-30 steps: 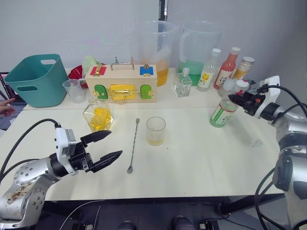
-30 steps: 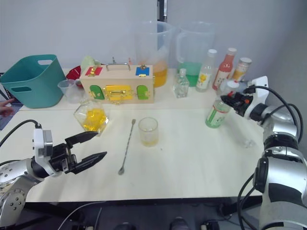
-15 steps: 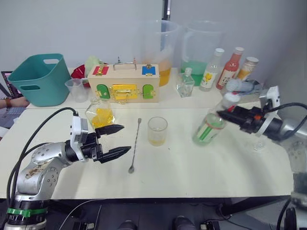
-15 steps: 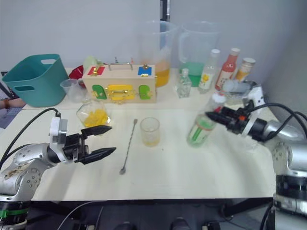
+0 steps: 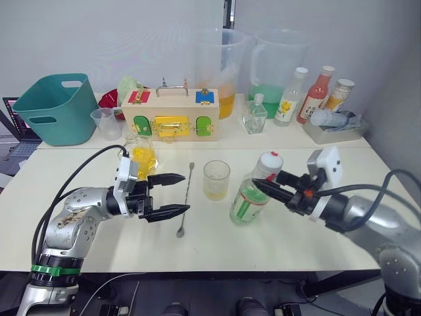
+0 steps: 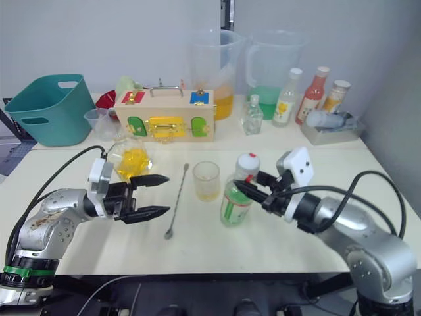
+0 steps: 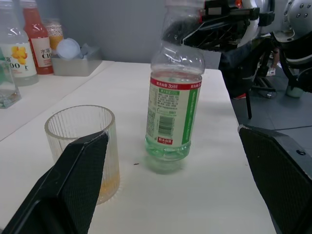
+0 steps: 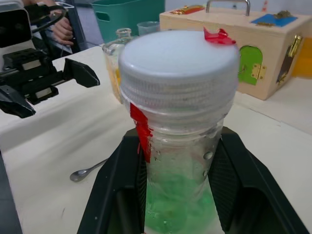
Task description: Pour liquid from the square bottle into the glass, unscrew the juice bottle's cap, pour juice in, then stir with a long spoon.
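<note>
Right pincer (image 5: 263, 188), as I view it, pinches the juice bottle (image 5: 250, 195) below its white cap (image 5: 271, 159), right of the glass (image 5: 216, 180); left pincer (image 5: 176, 194) spread; cream table (image 5: 217, 247), grey wall.

Left gripper (image 7: 180, 190): two black fingers spread wide apart, nothing between them. Ahead of them, ribbed clear glass tumbler (image 7: 83, 146), thin yellow layer at bottom. Just beside it, slim clear plastic juice bottle with green-and-white label (image 7: 173, 114), upright; right gripper (image 7: 207, 31) at its neck.
</note>
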